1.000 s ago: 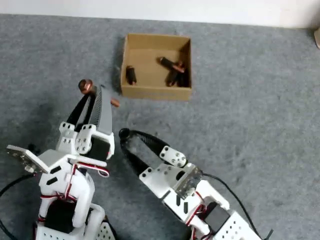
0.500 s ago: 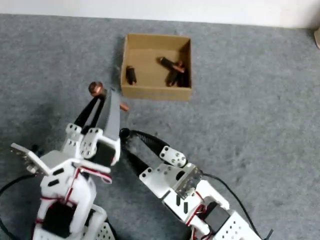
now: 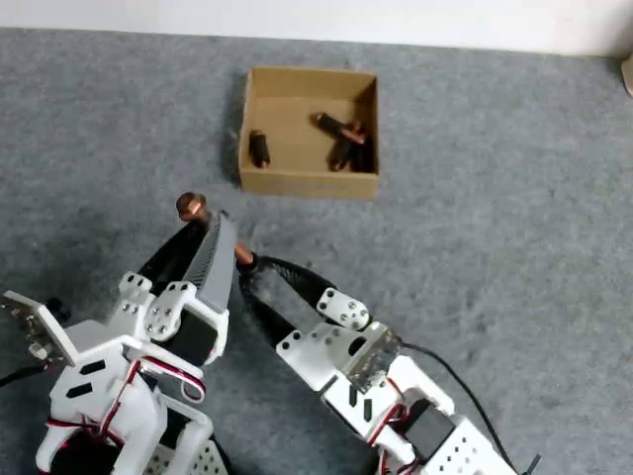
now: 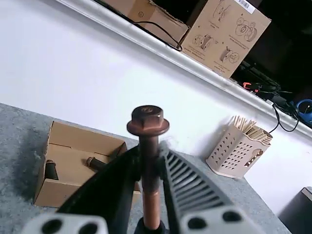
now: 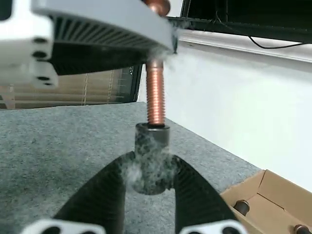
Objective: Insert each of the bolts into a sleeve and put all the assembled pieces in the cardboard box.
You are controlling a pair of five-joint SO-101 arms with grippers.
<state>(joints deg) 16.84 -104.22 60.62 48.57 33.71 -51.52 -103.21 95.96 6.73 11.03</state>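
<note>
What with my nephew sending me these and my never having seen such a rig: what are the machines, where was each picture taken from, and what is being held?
These are two small robot arms, side by side on a table with a grey surface. One picture looks down from a fixed camera above. The other two come from a camera on each arm's wrist. The left hand grips a copper-coloured bolt by its shank. The right hand grips a dark sleeve, and the bolt's threaded end sits at the sleeve's mouth. Beyond them stands an open cardboard box with a few dark pieces already inside.
</note>
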